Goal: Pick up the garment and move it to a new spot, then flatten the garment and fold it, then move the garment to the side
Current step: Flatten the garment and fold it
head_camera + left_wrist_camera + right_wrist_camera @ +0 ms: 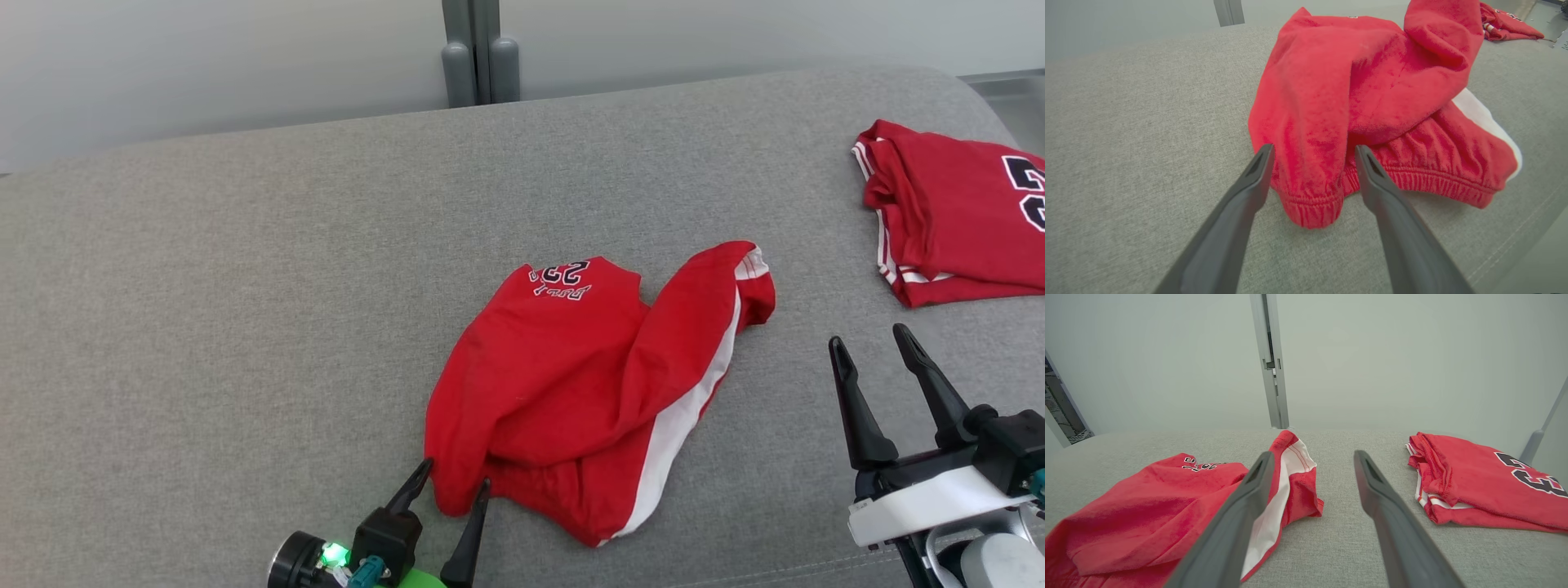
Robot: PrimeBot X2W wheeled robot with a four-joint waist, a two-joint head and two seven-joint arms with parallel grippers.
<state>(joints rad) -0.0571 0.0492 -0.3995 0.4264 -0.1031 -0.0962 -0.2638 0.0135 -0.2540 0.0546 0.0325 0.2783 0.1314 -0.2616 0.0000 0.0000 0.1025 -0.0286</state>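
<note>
**Item 1, red garment** (571, 384): crumpled shorts with a white side stripe and a printed number. They lie in a heap at the middle of the grey cushion (204, 286), toward its near edge. The elastic waistband (1433, 179) faces the near side, and 1 leg is thrown over to the far right.

**Item 2, left claw** (455, 474): at the near left corner of the garment, spread wide. 1 finger stands on each side of a bunched fold of the waistband. The fold is not pinched; whether either finger touches cloth cannot be told.

**Item 3, right claw** (867, 336): near right, apart from the garment. It is spread wide and holds nothing, with its fingers pointing to the far side over bare cushion.

**Item 4, folded red jersey** (955, 212): far right of the cushion, dark number on top, apart from the garment.

**Item 5, grey post** (480, 57): upright behind the cushion's far edge, against a pale wall (204, 65).
</note>
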